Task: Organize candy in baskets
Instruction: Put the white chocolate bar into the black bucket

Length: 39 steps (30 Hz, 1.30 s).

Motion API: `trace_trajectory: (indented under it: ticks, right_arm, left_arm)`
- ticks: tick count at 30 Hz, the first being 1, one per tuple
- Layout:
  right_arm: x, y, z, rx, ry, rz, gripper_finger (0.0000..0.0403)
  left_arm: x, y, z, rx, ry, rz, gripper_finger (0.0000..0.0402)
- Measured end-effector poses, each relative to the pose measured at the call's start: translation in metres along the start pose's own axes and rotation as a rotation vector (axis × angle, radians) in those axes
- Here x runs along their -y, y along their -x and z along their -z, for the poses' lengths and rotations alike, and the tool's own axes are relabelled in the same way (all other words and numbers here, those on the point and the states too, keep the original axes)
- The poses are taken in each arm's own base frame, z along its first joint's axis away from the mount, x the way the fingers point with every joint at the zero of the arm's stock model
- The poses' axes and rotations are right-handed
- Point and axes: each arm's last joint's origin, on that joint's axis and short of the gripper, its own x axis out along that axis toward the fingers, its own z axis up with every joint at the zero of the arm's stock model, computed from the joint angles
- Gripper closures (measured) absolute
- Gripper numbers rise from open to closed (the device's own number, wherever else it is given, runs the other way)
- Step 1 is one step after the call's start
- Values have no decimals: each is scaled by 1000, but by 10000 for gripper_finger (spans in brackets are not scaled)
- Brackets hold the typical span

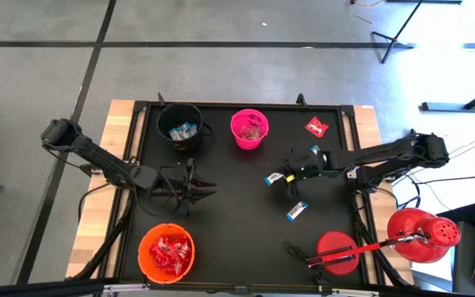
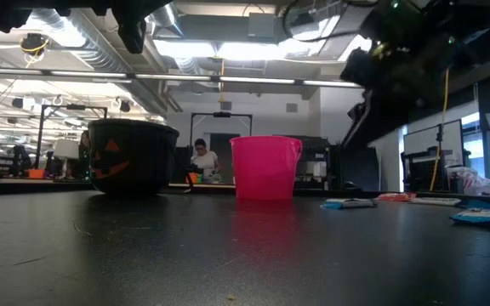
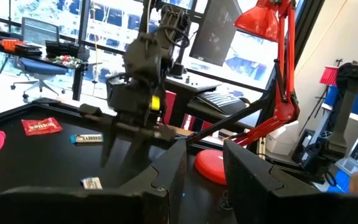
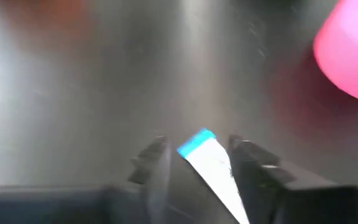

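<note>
Three buckets stand on the black table: a black one (image 1: 180, 125) holding blue-and-white sweets, a pink one (image 1: 249, 129), and an orange one (image 1: 166, 252) full of red packets. Loose candy lies right of centre: a blue-and-white bar (image 1: 274, 178), another (image 1: 298, 211), a small one (image 1: 313, 150) and a red packet (image 1: 317, 126). My right gripper (image 1: 287, 176) hovers open above the first bar (image 4: 209, 158), which shows between its fingers on the table. My left gripper (image 1: 198, 188) is open and empty near the table's middle, left of the loose candy.
A red desk lamp (image 1: 423, 235) with a round base (image 1: 336, 250) stands at the near right corner, its arm slanting over the table edge. In the low view the black (image 2: 133, 157) and pink (image 2: 264, 167) buckets stand at the far side. Bare tabletop lies between the buckets.
</note>
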Motion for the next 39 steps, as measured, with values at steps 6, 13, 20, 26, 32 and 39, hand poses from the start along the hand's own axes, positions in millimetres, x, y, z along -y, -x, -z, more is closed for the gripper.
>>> trace_trajectory:
  ticks: [6, 13, 20, 26, 32, 39]
  right_arm:
    - [5, -24, 13, -118, 23, 108, 141]
    - [7, -49, 29, -240, 44, 114, 111]
    - [6, -56, 35, -275, 44, 104, 158]
    - [5, -53, 33, -263, 36, 76, 311]
    - [6, -47, 26, -231, -3, 97, 377]
    - [4, -43, -7, -121, -62, 59, 348]
  left_arm:
    - [0, 0, 0, -2, 4, 0, 303]
    - [0, 0, 1, -6, 3, 0, 303]
    - [0, 0, 2, -18, 0, -4, 303]
    - [-1, 0, 5, -46, 8, -17, 303]
    - [-2, 0, 5, -48, 7, -20, 303]
    - [-2, 0, 6, -54, 3, -25, 303]
